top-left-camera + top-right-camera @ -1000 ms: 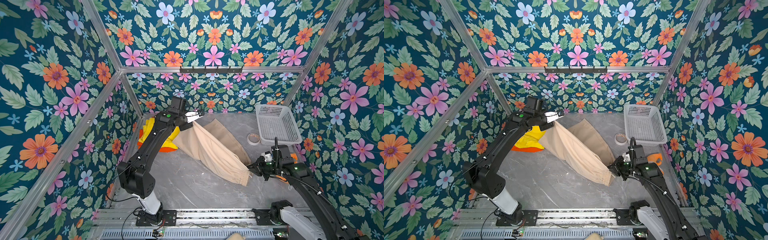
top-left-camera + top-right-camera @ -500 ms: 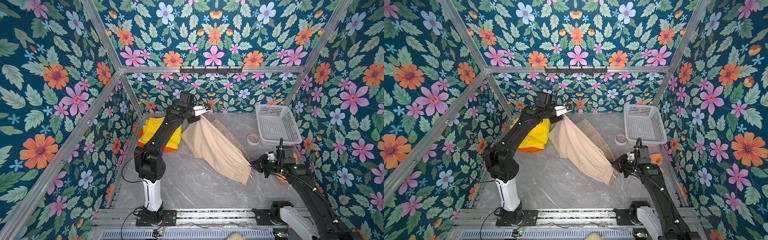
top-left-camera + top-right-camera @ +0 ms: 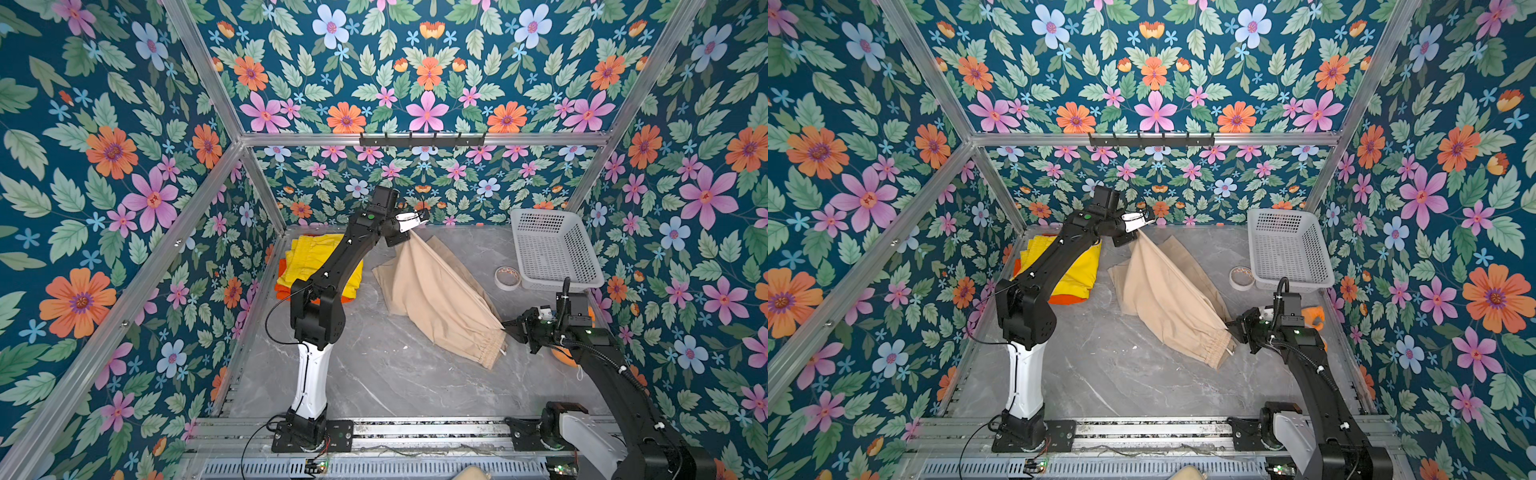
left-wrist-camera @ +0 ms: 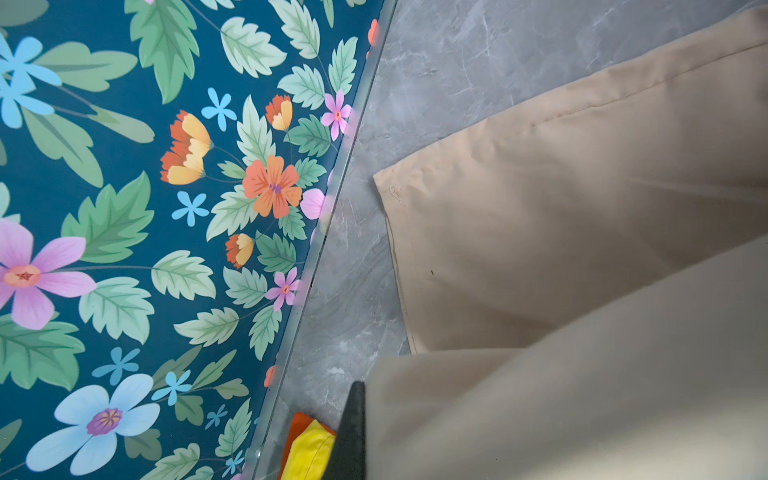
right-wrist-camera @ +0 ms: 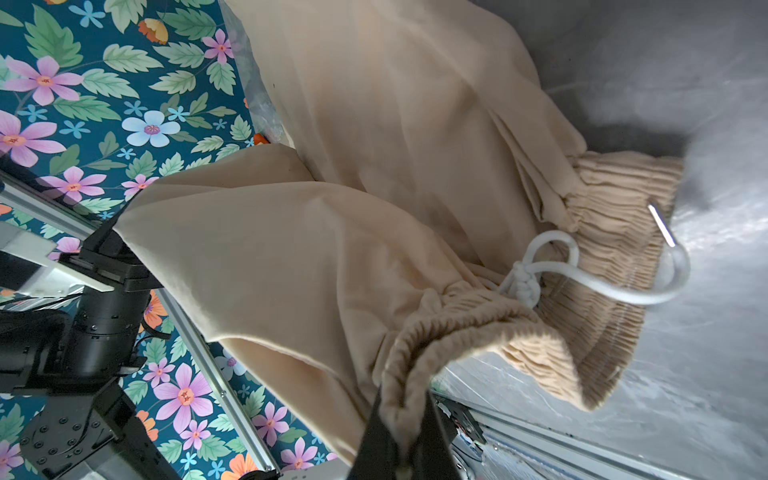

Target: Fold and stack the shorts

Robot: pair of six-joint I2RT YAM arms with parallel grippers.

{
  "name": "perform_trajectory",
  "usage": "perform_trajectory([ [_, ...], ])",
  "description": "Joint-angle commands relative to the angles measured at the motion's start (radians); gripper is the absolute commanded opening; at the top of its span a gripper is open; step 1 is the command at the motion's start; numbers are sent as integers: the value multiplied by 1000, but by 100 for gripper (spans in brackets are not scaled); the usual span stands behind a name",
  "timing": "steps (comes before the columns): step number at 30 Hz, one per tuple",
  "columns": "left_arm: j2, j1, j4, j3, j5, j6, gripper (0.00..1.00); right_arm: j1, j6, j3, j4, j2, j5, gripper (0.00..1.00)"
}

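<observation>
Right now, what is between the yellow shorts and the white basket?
The beige shorts, then a tape roll next to the basket. Both top views show it.

table: grey marble table | on it: beige shorts, orange shorts, tape roll, basket

We see beige shorts with a white string. The yellow shorts are bright, and so are the orange shorts. The table is grey with pale streaks, like marble. The walls are dark blue-green with pink, orange and pale blue flowers and green leaves. The basket is white with little holes.
</observation>
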Motion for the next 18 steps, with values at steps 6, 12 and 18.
perform_trajectory([
  [6,85,-1,104,83,-148,-113,4,-11,-6,10,36,119,1,0],
  [12,227,-48,156,176,-118,-173,31,-12,16,2,68,206,-8,2],
  [18,220,-77,201,178,-139,-282,67,-35,-1,19,-52,116,57,46],
])
